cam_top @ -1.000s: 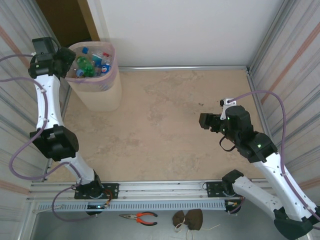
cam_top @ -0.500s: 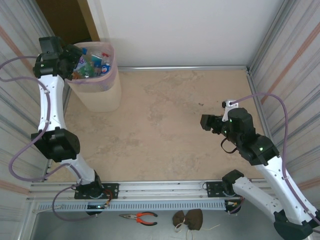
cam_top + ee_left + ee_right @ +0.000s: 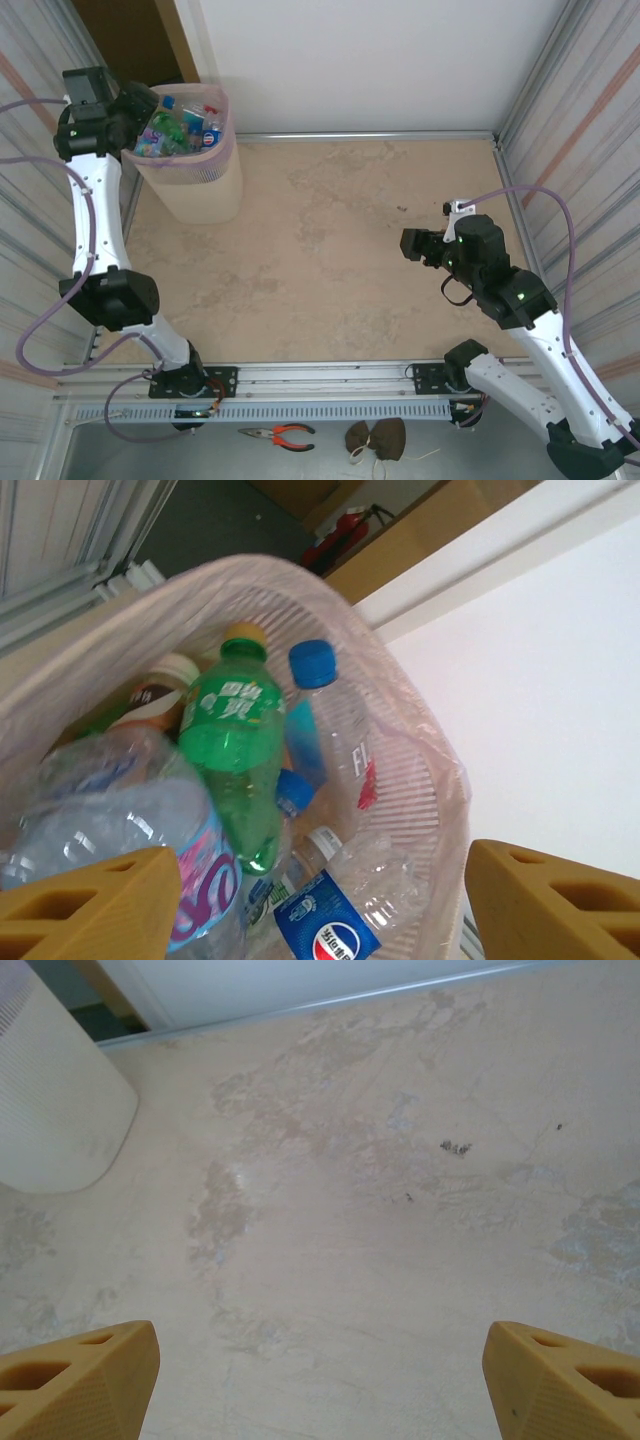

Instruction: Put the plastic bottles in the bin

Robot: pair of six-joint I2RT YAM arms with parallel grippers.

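The bin stands at the table's far left corner, pale pink with a thin clear bag over its rim. Several plastic bottles lie heaped inside. Among them are a green bottle, a clear one with a blue cap, a blue-labelled one and a big clear one with a pink and blue label. My left gripper hovers at the bin's left rim, open, holding nothing. My right gripper hangs open over bare table at the right.
The bin's side shows at the far left of the right wrist view. Corrugated walls close in both sides of the table. Red-handled pliers and a brown lump lie below the front rail.
My left gripper swung in over the bin's mouth, then drew back to its left rim. The right arm stayed almost still.
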